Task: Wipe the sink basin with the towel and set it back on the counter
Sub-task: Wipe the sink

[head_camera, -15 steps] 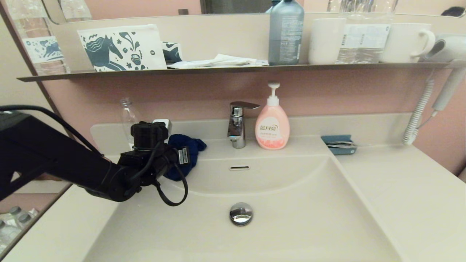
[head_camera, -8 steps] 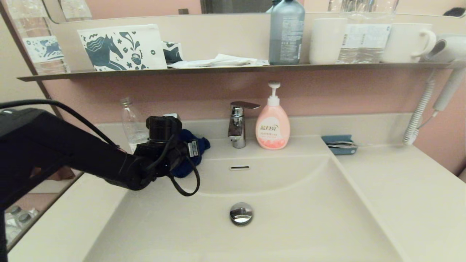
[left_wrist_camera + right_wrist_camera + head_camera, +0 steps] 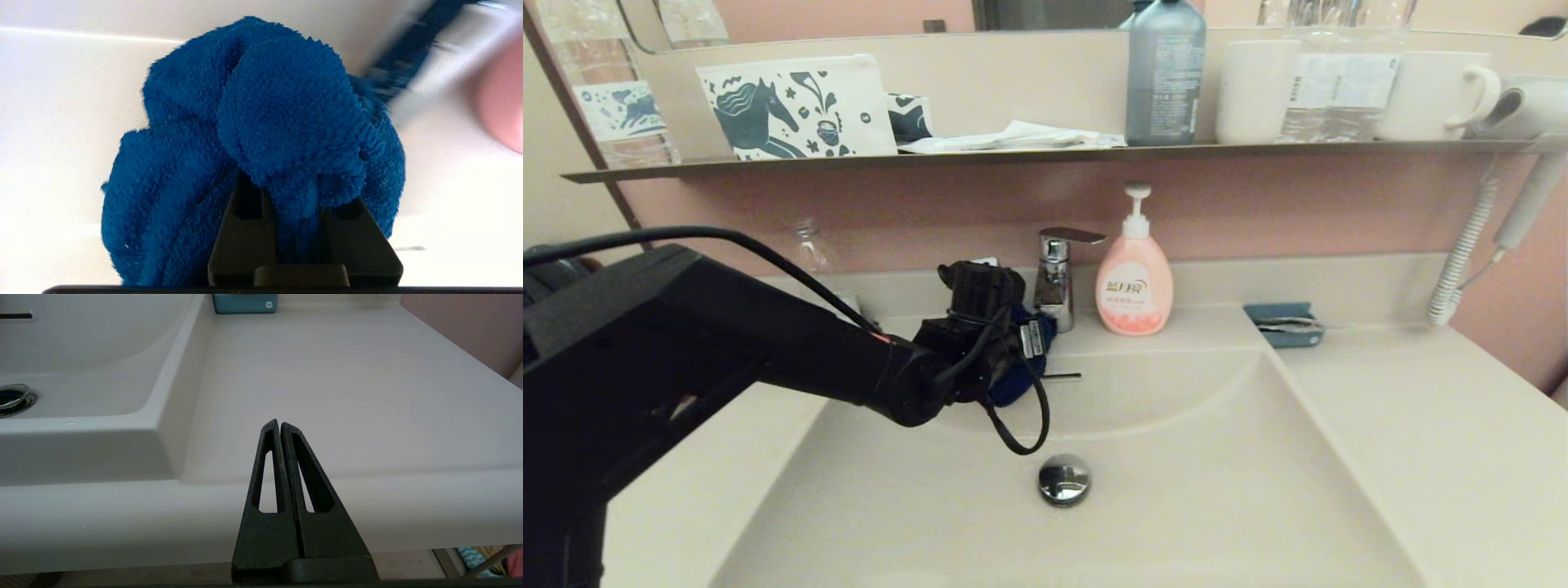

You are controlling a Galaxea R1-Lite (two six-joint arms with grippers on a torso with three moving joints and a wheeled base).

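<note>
My left gripper (image 3: 294, 192) is shut on a bunched blue towel (image 3: 261, 122). In the head view the towel (image 3: 1011, 385) presses against the back wall of the cream sink basin (image 3: 1176, 498), just left of the overflow slot (image 3: 1068, 376) and below the tap. The chrome drain plug (image 3: 1063, 478) lies uncovered in front of it. The left wrist hides most of the towel in the head view. My right gripper (image 3: 280, 424) is shut and holds nothing. It hangs in front of the counter (image 3: 347, 375) and is out of the head view.
A chrome tap (image 3: 1058, 278) and a pink soap pump bottle (image 3: 1134, 282) stand behind the basin. A teal box (image 3: 1281, 325) sits on the counter (image 3: 1421, 425) at back right, and a clear bottle (image 3: 809, 245) at back left. Above runs a thin shelf (image 3: 1045, 153) with cups and bottles. A coiled cord (image 3: 1462, 253) hangs at right.
My left arm has swept to the right along the basin's back wall with the towel, from the back left corner to just beside the tap.
</note>
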